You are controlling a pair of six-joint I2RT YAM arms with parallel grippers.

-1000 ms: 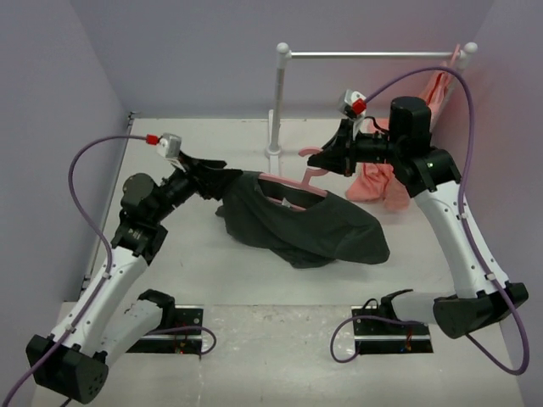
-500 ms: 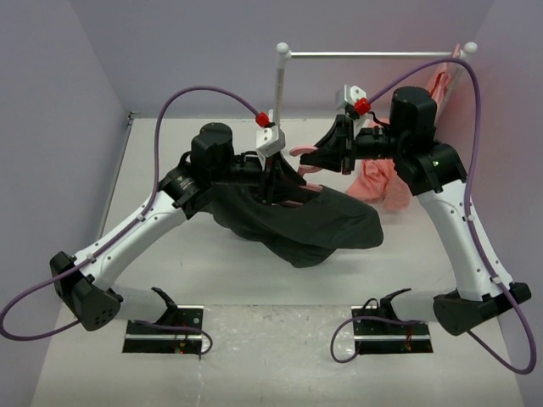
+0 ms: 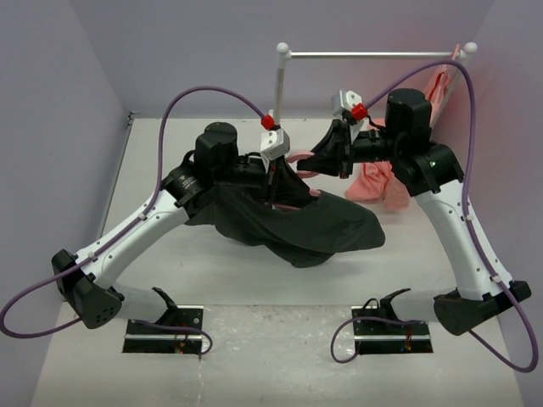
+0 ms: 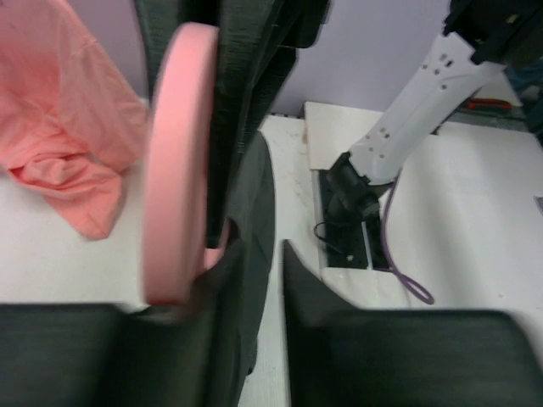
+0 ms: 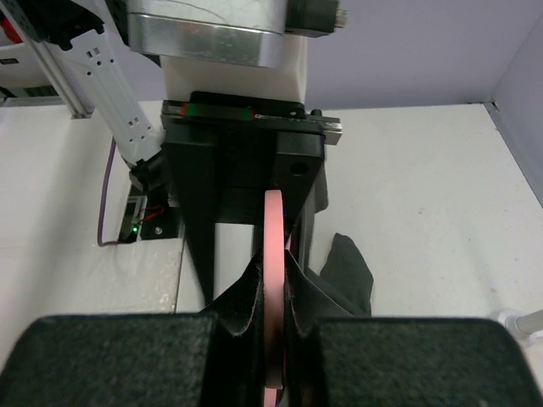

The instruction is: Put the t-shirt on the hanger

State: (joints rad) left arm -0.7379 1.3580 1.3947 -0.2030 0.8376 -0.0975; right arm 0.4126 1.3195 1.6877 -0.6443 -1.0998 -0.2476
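The dark grey t-shirt (image 3: pixel 305 225) hangs above the table, its collar raised around the pink hanger (image 3: pixel 297 157). My right gripper (image 3: pixel 317 161) is shut on the hanger's hook, whose pink edge (image 5: pixel 273 254) is pinched between the fingers (image 5: pixel 273 284). My left gripper (image 3: pixel 273 186) reaches over the collar from the left. In the left wrist view its jaws (image 4: pixel 257 254) stand narrow. A fold of t-shirt (image 4: pixel 254 195) lies along the left finger, and a slit of table shows beside the right one. The blurred hanger (image 4: pixel 178 161) stands just left of them.
A salmon-pink garment (image 3: pixel 377 182) hangs at the right end of the white rail (image 3: pixel 373 55). The rail's post (image 3: pixel 277 93) stands just behind both grippers. Both arm bases are bolted at the near edge. Lilac walls close in both sides.
My left arm has swung in from the left side to the t-shirt's collar beside the hanger, and its jaws have narrowed a great deal. The right gripper has stayed almost still on the hanger.
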